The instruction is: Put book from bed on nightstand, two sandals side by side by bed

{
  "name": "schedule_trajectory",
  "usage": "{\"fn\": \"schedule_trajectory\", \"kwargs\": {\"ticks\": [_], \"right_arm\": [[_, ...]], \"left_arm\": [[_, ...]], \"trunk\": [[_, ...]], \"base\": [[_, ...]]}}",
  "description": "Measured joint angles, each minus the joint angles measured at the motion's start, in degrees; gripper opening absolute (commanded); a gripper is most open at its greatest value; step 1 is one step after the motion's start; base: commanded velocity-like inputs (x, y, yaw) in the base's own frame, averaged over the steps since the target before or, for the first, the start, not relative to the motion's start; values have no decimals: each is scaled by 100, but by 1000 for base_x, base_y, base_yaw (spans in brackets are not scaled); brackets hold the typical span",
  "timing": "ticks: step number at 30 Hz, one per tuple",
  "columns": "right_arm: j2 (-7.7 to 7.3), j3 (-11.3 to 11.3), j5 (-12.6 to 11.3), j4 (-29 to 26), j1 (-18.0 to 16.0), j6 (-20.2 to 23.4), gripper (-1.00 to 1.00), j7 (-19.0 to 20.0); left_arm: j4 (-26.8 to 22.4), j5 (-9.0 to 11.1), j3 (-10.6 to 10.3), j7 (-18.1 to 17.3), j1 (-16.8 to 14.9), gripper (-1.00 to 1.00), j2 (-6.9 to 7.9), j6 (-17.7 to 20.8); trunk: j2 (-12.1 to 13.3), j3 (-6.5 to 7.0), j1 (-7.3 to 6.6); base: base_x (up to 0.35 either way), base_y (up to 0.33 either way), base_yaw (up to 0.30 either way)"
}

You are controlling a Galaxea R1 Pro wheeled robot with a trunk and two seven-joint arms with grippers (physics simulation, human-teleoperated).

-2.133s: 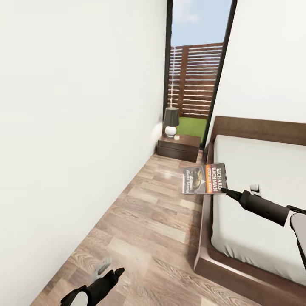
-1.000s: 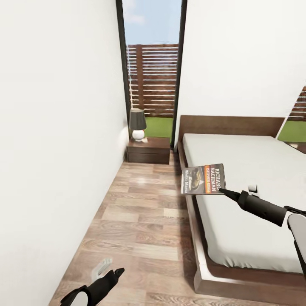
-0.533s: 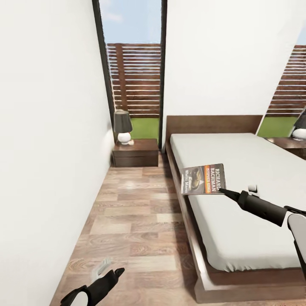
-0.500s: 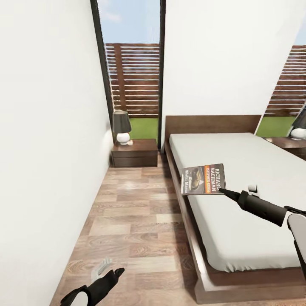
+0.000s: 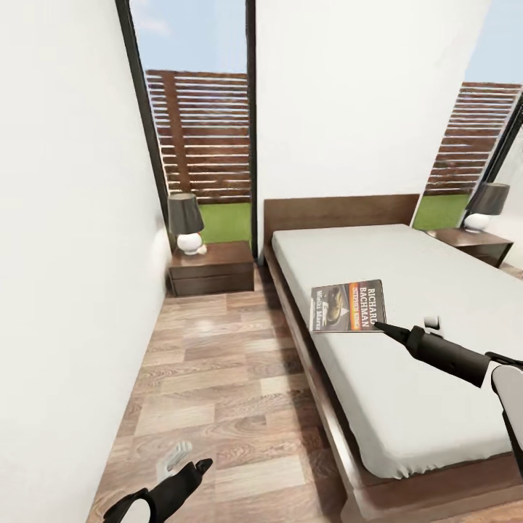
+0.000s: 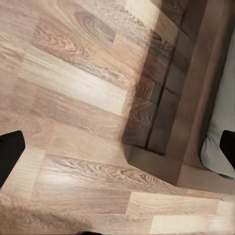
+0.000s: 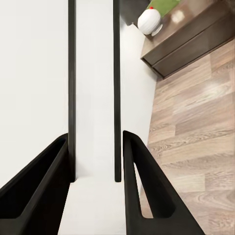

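Observation:
My right gripper (image 5: 383, 328) is shut on the corner of the book (image 5: 349, 306), a thin paperback with a dark cover and an orange band, held level above the left edge of the bed (image 5: 407, 276). In the right wrist view the book (image 7: 94, 73) runs edge-on between the black fingers (image 7: 147, 196). A dark nightstand (image 5: 212, 270) stands left of the headboard, and a second nightstand (image 5: 472, 245) stands at the far right. My left gripper (image 5: 190, 473) hangs low over the floor, open, with its fingertips (image 6: 10, 154) spread wide. The sandals are out of view.
A dark-shaded lamp (image 5: 185, 221) stands on the left nightstand, and another lamp (image 5: 485, 207) on the right one. A white wall (image 5: 65, 254) borders a narrow strip of wood floor (image 5: 218, 392) beside the bed. The bed frame's corner (image 6: 161, 161) lies to the right of my left gripper.
The head view has swung to the right, so the window and left nightstand sit further left and the second nightstand has come into view. Both arms and the held book keep their pose.

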Motion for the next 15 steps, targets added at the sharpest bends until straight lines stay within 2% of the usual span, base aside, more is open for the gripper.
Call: {"fn": "schedule_trajectory", "kwargs": {"ticks": [6, 15], "right_arm": [[1, 1, 2, 1, 1, 0, -100, 0], [1, 2, 1, 1, -1, 1, -100, 6]], "left_arm": [[-1, -4, 1, 2, 1, 100, 0, -1], [-1, -6, 1, 3, 2, 100, 1, -2]], "trunk": [[0, 0, 0], [0, 0, 0]], "base": [[280, 158, 55], [302, 120, 231]]}}
